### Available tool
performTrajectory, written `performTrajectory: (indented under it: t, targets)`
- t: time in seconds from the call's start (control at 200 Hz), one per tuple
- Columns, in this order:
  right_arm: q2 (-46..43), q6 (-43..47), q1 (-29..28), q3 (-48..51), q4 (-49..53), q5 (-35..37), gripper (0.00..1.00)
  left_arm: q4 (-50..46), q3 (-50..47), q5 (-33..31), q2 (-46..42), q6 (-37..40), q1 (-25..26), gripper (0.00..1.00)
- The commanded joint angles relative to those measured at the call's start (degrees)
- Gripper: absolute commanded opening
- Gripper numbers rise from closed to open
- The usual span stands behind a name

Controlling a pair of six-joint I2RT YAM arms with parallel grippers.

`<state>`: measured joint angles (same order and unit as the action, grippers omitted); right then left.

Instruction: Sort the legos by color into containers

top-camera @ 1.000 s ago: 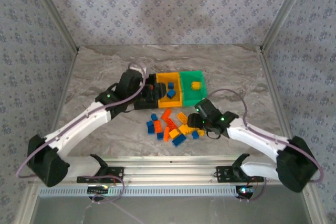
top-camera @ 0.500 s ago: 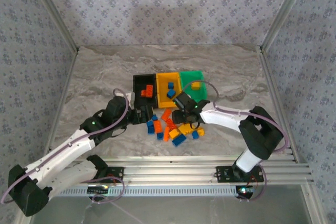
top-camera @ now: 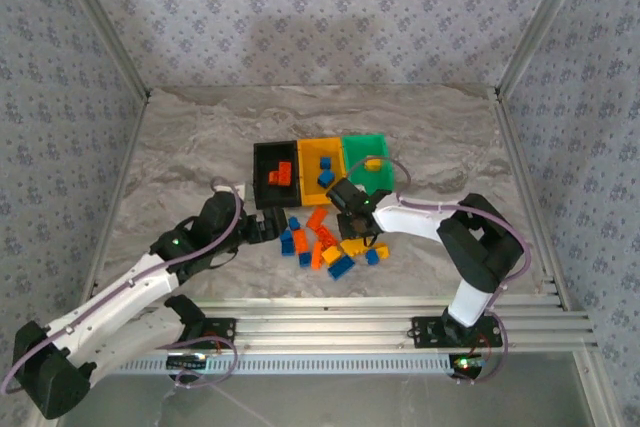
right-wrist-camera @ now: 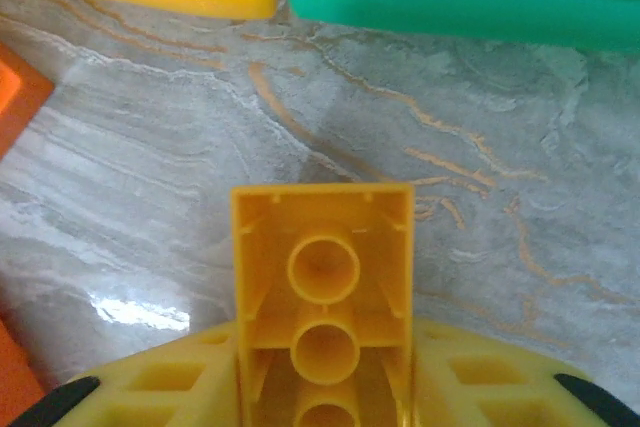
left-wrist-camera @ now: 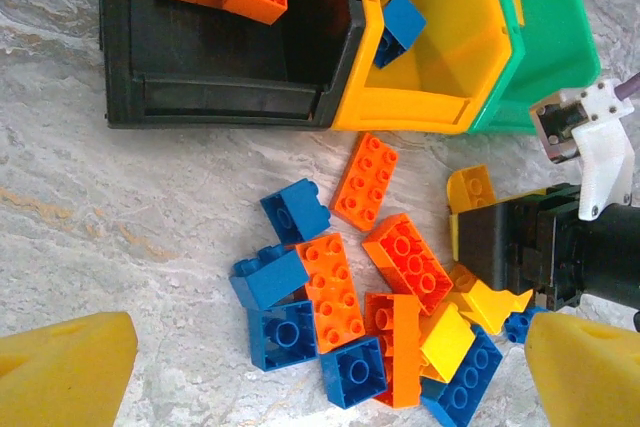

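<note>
Loose pile: roughly a dozen orange-red, blue and yellow legos (top-camera: 325, 247) lie jumbled on the marble table (top-camera: 450, 127), just in front of the containers and not yet sorted.
Left gripper: the left gripper (top-camera: 268, 225) hovers at the pile's left edge, fingers spread wide and empty, seemingly lining up a pick; its camera looks down at a slant on the bricks.
Right gripper: the right gripper (top-camera: 345, 209) sits at the pile's back edge, right of its middle, fingers (right-wrist-camera: 150, 387) closed on a yellow brick (right-wrist-camera: 322, 287), hollow underside facing the wrist camera.
Likely destination: the green bin (top-camera: 365, 139), just ahead of the held brick, already holds one yellow piece.
Other bins: the black bin (top-camera: 262, 162) carries orange-red bricks and the yellow-orange bin (top-camera: 320, 144) blue ones, so each colour has a home.
Edges: the bin walls stand between brick and drop, so a lift over the near rim looks necessary.
Open room: bare table stretches behind and beside the bins; the two grippers are close across the pile.
</note>
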<state>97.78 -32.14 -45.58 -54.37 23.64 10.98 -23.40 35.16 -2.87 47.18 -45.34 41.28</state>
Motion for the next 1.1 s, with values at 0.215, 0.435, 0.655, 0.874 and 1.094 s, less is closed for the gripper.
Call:
performTrajectory:
  t: [0.215, 0.435, 0.655, 0.874, 1.094]
  targets:
    - [-11.37, 2.22, -1.05, 1.21, -2.88, 1.97, 0.25, -0.51, -4.28, -1.89, -3.69, -2.03, -0.87, 1.00]
    - [-18.20, 1.33, 3.43, -3.52, 1.07, 2.99, 0.25, -2.47, -5.75, -3.84, -6.67, -2.57, -0.89, 1.00]
    - [-8.13, 0.25, 11.94, -13.15, 3.89, 1.95, 0.25, -3.49, -6.77, -3.94, -7.82, -2.90, -1.02, 0.99]
    - [4.62, -0.68, 16.25, -24.15, 5.44, 0.93, 0.29, -3.58, -6.95, -2.60, -7.48, -2.43, -1.08, 0.98]
    - [9.56, -3.13, 17.03, -29.17, 6.30, 0.17, 0.50, -3.54, -6.07, -1.72, -5.51, -1.30, -1.07, 0.98]
